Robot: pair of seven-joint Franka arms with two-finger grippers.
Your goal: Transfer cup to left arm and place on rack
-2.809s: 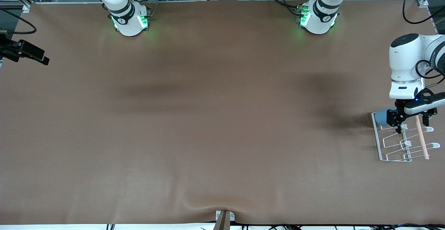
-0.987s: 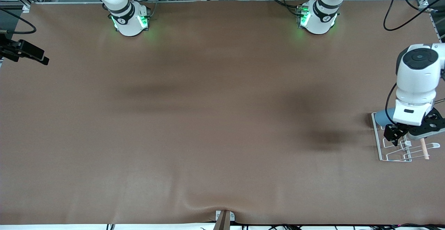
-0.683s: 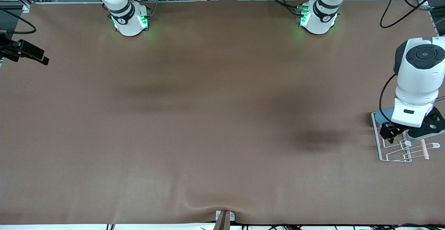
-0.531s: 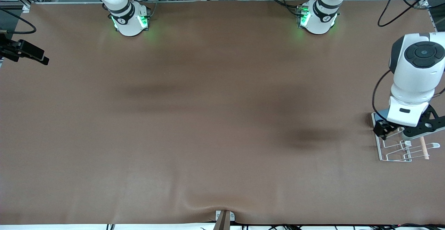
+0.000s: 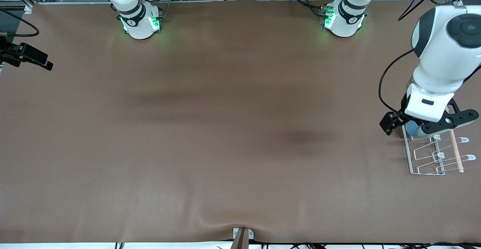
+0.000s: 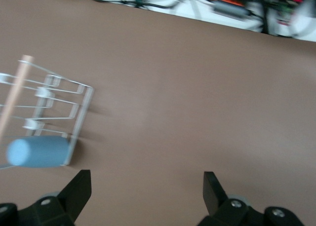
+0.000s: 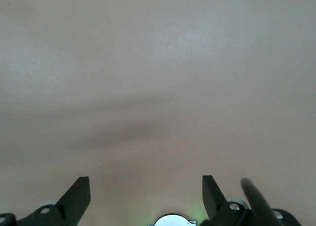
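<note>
The light-blue cup [image 5: 410, 129] [image 6: 37, 152] lies on its side on the white wire rack [image 5: 428, 168] [image 6: 54, 100], at the rack's end farther from the front camera. It rests beside the rack's pale wooden rod [image 5: 455, 151] [image 6: 15, 95]. My left gripper [image 5: 405, 125] [image 6: 145, 186] hangs open and empty in the air above that end of the rack, partly covering the cup in the front view. My right gripper [image 7: 145, 191] is open and empty over bare brown table, and the front view shows it at its left edge.
The rack stands at the left arm's end of the table. Both arm bases [image 5: 139, 21] [image 5: 344, 17] stand along the edge farthest from the front camera. My black right gripper [image 5: 26, 55] juts in at the right arm's end. A small clamp [image 5: 242, 236] sits on the near edge.
My left gripper, open throughout, has risen off the rack and drifted toward the table's middle. The cup stays on the rack. The right arm waits unmoved.
</note>
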